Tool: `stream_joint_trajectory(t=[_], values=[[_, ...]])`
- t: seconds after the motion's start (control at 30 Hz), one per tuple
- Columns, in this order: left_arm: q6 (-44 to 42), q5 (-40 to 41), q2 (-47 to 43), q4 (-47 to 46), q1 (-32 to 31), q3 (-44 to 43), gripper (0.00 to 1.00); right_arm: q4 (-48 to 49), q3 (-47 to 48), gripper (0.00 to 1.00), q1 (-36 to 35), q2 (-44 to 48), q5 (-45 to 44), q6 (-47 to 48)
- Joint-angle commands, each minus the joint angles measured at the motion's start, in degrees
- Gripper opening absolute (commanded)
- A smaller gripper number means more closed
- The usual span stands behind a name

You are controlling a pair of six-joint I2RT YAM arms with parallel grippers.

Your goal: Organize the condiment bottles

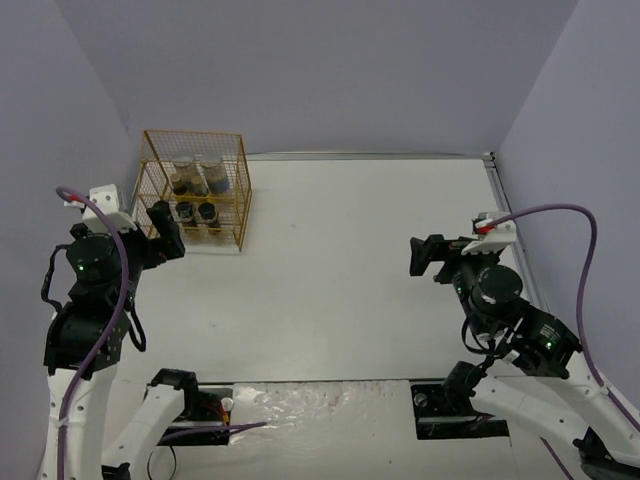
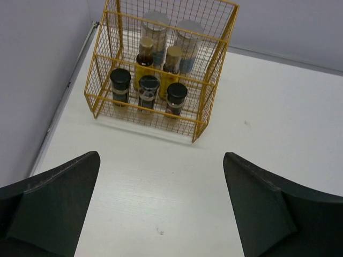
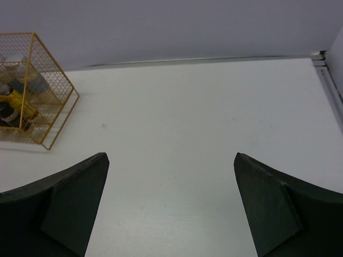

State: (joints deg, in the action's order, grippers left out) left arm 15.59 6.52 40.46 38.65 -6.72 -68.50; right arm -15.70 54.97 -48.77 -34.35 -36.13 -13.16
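Small condiment bottles sat in gold wire rack. Left gripper, right gripper gaped empty — left near rack; careless swing could topple bottles.

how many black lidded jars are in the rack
3, in a row on the front tier of the gold wire rack: left jar, middle jar, right jar. Taller bottles behind could hide another.
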Motion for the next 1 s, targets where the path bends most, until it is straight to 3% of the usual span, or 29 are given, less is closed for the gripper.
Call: stream_joint_trajectory(t=[0.0,0.17,0.37,0.97], values=[[0.01,3.14,-3.89,1.74,-0.80,6.25,0.97,2.47,1.01,1.00,0.17,2.03,-9.72,6.65],[2.79,5.70,-10.43,-2.56,-1.23,15.63,0.97,5.15,-2.95,1.00,0.17,6.11,-11.25,8.74],[2.53,5.94,-12.64,-4.96,-2.07,20.48,0.97,6.85,-6.39,1.00,0.17,8.42,-10.59,7.92],[0.14,5.52,-10.49,-8.24,-2.35,21.39,0.97,7.86,-7.46,1.00,0.17,8.16,-11.85,9.12]])
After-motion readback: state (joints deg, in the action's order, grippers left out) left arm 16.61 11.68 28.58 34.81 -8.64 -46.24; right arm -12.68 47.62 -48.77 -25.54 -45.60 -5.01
